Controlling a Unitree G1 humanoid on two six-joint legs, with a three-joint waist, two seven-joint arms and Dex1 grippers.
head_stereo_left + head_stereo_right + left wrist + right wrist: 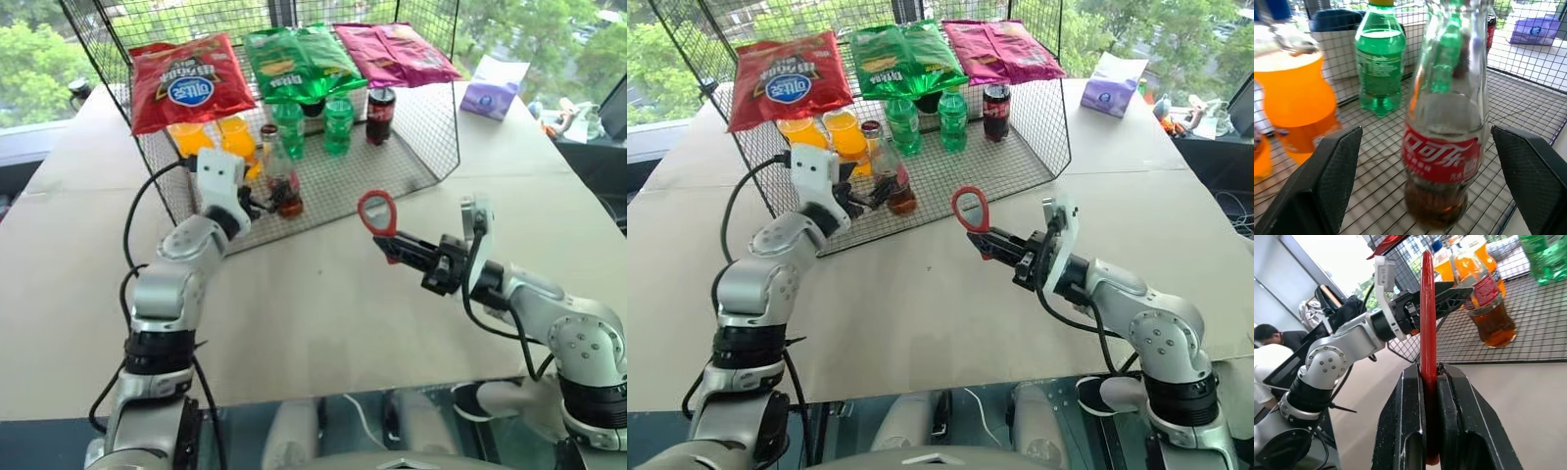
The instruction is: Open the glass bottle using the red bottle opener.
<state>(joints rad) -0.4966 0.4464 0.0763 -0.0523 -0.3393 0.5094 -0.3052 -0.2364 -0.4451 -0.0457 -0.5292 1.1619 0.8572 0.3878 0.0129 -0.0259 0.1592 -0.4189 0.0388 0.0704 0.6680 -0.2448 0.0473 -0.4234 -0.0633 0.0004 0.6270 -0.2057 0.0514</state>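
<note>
We see our left tool (pixel 263 205) spread wide around the small clear glass bottle (pixel 283 181), not touching it. Our right tool (pixel 404 252) pinches the flat red bottle opener (pixel 377 213) by its handle above the bench (pixel 323 304).

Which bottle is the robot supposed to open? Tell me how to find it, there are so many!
Look at the wire rack on the table, with chip bags on top. At its front edge, nearest the robot, the glass bottle stands between the open fingers of the left gripper. Unlike the green and orange bottles behind, it is clear glass with a slim neck, a red label and brown drink at the bottom.

head pair overhead, wrist cameras close
</note>
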